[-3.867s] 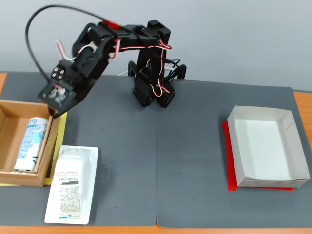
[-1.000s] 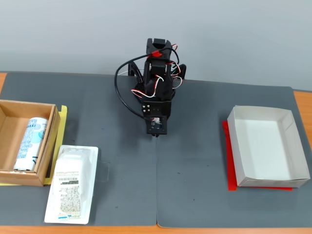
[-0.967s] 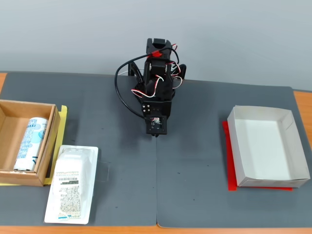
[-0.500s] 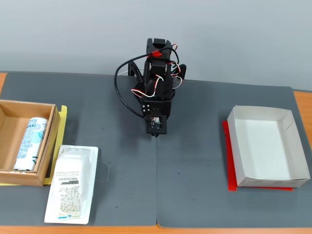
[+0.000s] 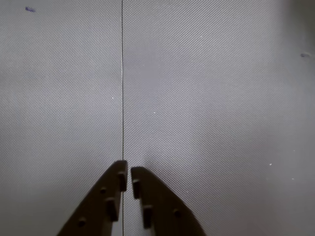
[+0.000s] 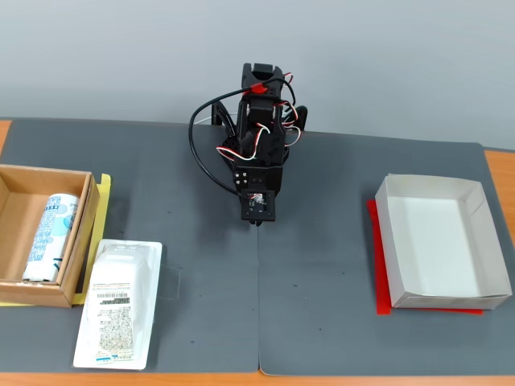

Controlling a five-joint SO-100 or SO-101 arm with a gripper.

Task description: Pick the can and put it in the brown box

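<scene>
A dark grey mat point(image 6: 322, 265) fills the fixed view. At far left, the brown box point(image 6: 14, 277) holds the can point(image 6: 49, 236), lying on its side against the box's right wall. At upper centre the folded arm's gripper point(image 5: 128, 179) points down, fingers nearly pressed together and empty. The can looks light, rigid, smooth and dentable; grasp mid-body, across its width.

Arm folded in on itself, gripper empty.
The black arm point(image 6: 257, 137) is sitting tucked over its base, pointing its gripper point(image 5: 127, 178) downward; in the wrist view the two dark fingers point(image 5: 106, 204) are lying nearly together, gripping nothing.
</scene>
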